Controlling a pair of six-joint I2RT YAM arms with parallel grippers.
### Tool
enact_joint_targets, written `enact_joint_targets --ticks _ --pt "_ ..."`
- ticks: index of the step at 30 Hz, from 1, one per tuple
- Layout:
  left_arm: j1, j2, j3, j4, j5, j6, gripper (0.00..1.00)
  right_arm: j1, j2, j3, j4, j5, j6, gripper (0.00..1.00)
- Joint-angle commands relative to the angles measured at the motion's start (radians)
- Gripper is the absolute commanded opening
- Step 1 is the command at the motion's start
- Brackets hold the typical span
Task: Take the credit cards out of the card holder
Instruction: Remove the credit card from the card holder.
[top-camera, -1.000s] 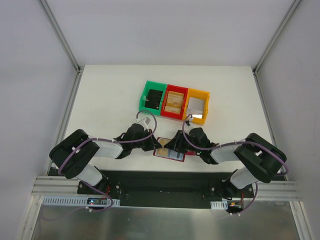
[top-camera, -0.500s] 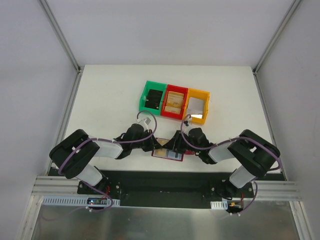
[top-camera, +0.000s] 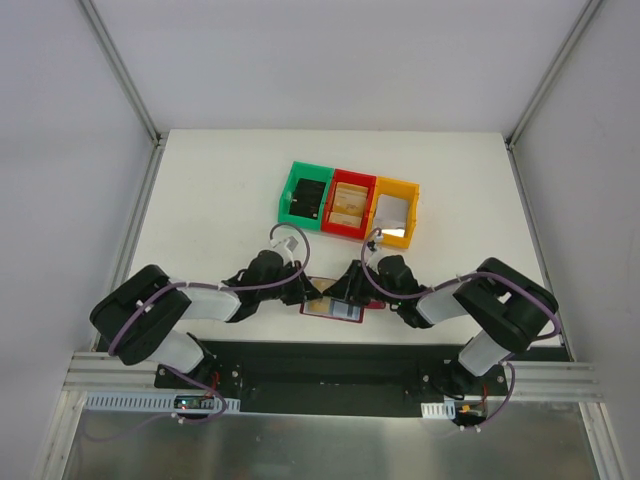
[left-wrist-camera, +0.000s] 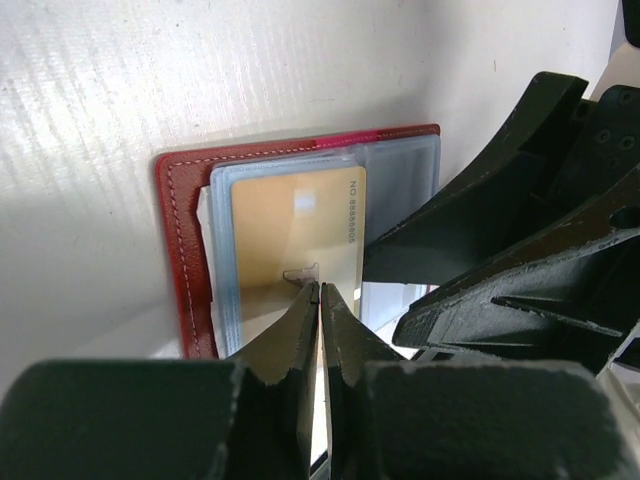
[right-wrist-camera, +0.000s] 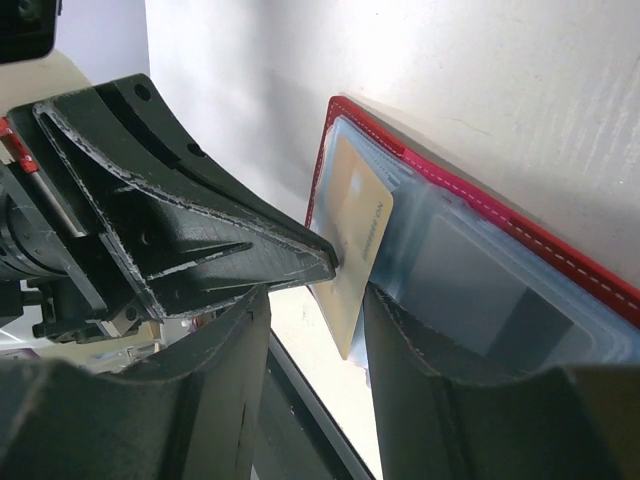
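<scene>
Slip risk: our left gripper (left-wrist-camera: 318, 292) presses gold card's face with closed tips; card holder (left-wrist-camera: 180, 260) may drag, right gripper (right-wrist-camera: 313, 295) spread apart.

The card holder (right-wrist-camera: 480, 290) lies open on the white surface (right-wrist-camera: 450, 70), with a red stitched border and clear grey-blue pockets. A gold credit card (right-wrist-camera: 358, 240) sticks out of its left pocket, tilted. The left claw (right-wrist-camera: 328, 262) presses on the card's face with its tips together. The right claw (right-wrist-camera: 310, 320) has its fingers apart, and the card's lower end is between them.
</scene>
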Motion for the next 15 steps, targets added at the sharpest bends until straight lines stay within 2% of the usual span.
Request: enact_joint_targets --ticks 1,8,15 --pt "0.000 -0.074 -0.017 -0.068 -0.034 0.024 0.03 -0.006 0.006 0.017 0.112 -0.028 0.017 0.44" --pt "0.008 -0.148 -0.026 -0.110 -0.070 0.035 0.07 -0.010 0.011 0.014 0.115 -0.028 0.019 0.45" --pt "0.011 -0.136 -0.030 -0.121 -0.081 0.033 0.06 -0.009 0.016 0.012 0.135 -0.034 0.026 0.45"
